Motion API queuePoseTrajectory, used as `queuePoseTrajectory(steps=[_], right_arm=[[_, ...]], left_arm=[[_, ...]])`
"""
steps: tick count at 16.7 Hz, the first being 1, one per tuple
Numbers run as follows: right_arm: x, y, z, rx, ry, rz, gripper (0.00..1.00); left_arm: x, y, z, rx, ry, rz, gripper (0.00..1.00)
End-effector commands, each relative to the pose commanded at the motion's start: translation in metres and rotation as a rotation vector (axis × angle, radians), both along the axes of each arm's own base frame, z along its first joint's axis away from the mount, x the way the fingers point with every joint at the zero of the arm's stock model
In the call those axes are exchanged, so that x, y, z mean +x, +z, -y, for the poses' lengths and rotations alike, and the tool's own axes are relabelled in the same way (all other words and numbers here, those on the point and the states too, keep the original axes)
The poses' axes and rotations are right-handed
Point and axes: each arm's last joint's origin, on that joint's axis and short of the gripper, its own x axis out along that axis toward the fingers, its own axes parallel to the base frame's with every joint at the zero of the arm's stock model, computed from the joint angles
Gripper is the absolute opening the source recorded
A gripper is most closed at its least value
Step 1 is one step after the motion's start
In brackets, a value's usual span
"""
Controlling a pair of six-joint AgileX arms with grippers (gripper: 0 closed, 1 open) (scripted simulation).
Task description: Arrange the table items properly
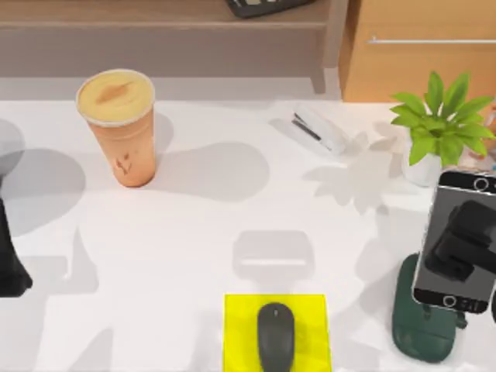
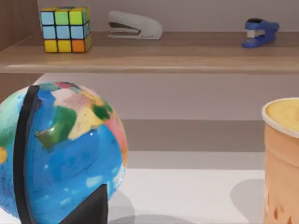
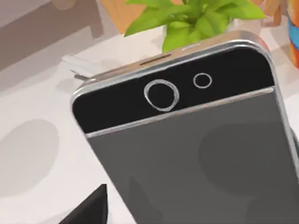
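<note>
The black-screened, silver-edged smartphone (image 1: 456, 240) rests at the white tabletop's (image 1: 194, 256) right edge, on a dark green stand (image 1: 422, 322). Whether my right gripper grips it I cannot tell. Next: move the right gripper away.

Legible markings: none found.
Drink cup (image 1: 118, 124) carries a small brown emblem, no readable lettering.

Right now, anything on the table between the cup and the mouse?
Nothing. In the top view, only bare table with shadows runs from the cup to the mouse, which sits on a yellow pad.
</note>
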Motion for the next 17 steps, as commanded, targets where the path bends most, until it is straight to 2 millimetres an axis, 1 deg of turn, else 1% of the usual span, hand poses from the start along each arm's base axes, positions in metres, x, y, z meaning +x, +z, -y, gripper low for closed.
queuePoseTrajectory(steps=[2, 4, 7, 9, 12, 14, 17], right_arm=[[0.003, 0.004, 0.022, 0.096, 0.031, 0.039, 1.00], [0.004, 0.003, 0.043, 0.150, 0.061, 0.113, 1.00], [0.004, -0.006, 0.072, 0.129, 0.093, 0.264, 1.00], [0.004, -0.016, 0.087, 0.052, 0.100, 0.367, 1.00], [0.005, -0.034, 0.104, -0.120, 0.096, 0.485, 1.00], [0.007, -0.048, 0.113, -0.242, 0.099, 0.524, 1.00], [0.010, -0.069, 0.121, -0.383, 0.126, 0.531, 1.00]], left_arm=[[0.000, 0.000, 0.000, 0.000, 0.000, 0.000, 1.00], [0.000, 0.000, 0.000, 0.000, 0.000, 0.000, 1.00], [0.000, 0.000, 0.000, 0.000, 0.000, 0.000, 1.00], [0.000, 0.000, 0.000, 0.000, 0.000, 0.000, 1.00], [0.000, 0.000, 0.000, 0.000, 0.000, 0.000, 1.00], [0.000, 0.000, 0.000, 0.000, 0.000, 0.000, 1.00], [0.000, 0.000, 0.000, 0.000, 0.000, 0.000, 1.00]])
